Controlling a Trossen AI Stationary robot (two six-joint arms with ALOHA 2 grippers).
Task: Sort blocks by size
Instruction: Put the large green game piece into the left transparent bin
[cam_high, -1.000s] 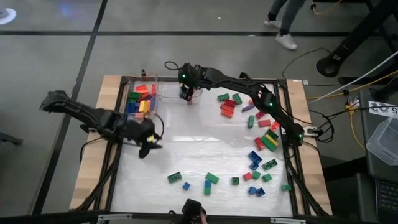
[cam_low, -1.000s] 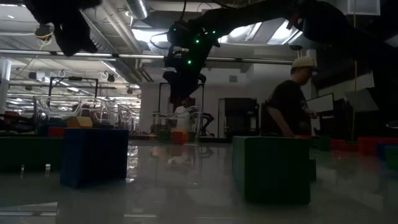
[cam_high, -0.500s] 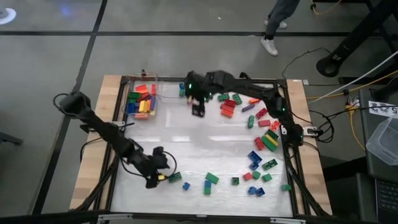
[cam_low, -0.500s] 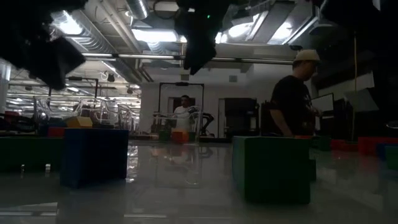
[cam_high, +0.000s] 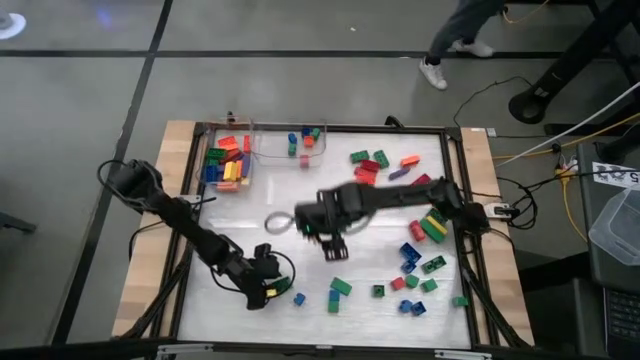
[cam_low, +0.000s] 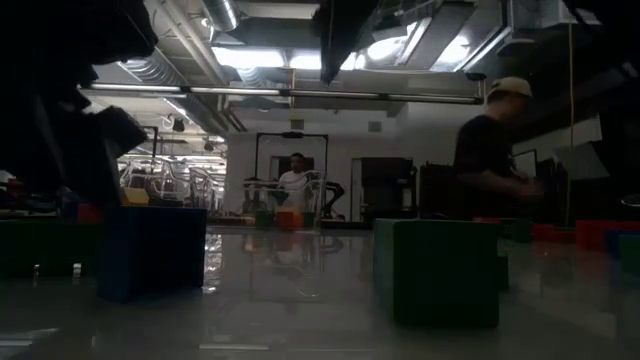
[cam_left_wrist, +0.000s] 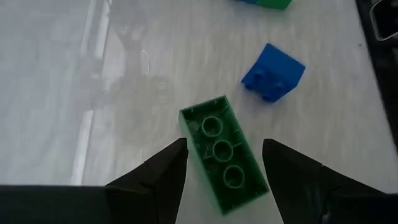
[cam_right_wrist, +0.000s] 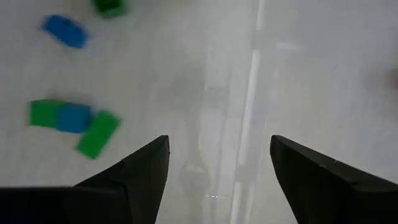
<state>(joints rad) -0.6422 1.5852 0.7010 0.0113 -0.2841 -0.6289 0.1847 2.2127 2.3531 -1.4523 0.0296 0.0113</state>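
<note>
Straddling a long green brick (cam_left_wrist: 224, 154) that lies studs-down near the worktop's (cam_high: 300, 210) front edge, the left claw (cam_high: 265, 287) stands released, fingers either side, seemingly lined up to pinch it. A small blue brick (cam_left_wrist: 273, 73) sits just beyond. The right claw (cam_high: 333, 246), also released and empty, hovers mid-worktop, with sorted bricks in clear trays (cam_high: 292, 148) at the back.

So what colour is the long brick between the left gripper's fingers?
Green, clearest in the left wrist view.
</note>
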